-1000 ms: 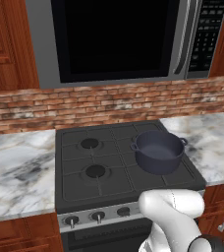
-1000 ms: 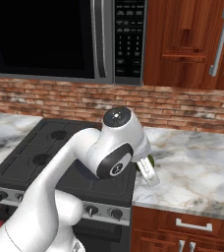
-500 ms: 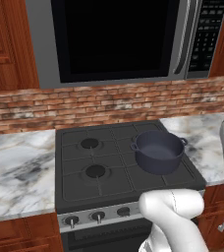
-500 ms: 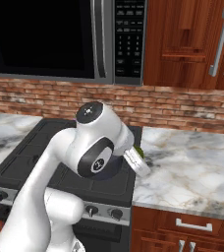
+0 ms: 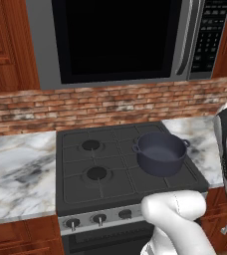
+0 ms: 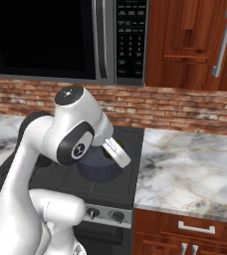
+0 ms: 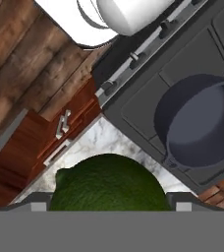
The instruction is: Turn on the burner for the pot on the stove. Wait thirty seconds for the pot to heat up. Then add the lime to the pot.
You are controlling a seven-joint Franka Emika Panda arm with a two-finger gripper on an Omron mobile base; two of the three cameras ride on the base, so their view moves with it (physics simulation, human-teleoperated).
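- Where the hand view looks down past the gripper [image 7: 106, 209], the lime [image 7: 107, 183] sits large at the bottom centre of the frame, between the two finger tips at either side of it; the jaws stand partly apart, closed on the fruit.
- In the right base view a sliver of green shows at centre frame, just beside the white finger [image 6: 116, 152], which is probably the lime [image 6: 120, 146], though the arm covers most of it.
- The pot [image 5: 161, 153] stands on the stove [image 5: 100, 172] at the right centre of the left base view, on the front right grate, lidless, with one small loop handle towards the left and one towards the right.
- In the hand view the pot [image 7: 200, 127] lies at the right middle of the frame, its dark hollow showing, apart from the lime.
- In the right base view the pot [image 6: 99, 169] is at centre frame, partly behind the arm, with the gripper [image 6: 114, 149] over its rim.
- The stove's silver front strip carries dark knobs [image 5: 99, 217], seen at the lower centre of the left base view.
- A marble counter [image 6: 190, 174] runs along the right of the right base view, beside the stove [image 6: 120, 184].
- A microwave [image 5: 128, 37] hangs across the top of the left base view, above a brick wall [image 5: 110, 107].
- Wooden floor and cabinet fronts [image 7: 50, 133] fill the left of the hand view.
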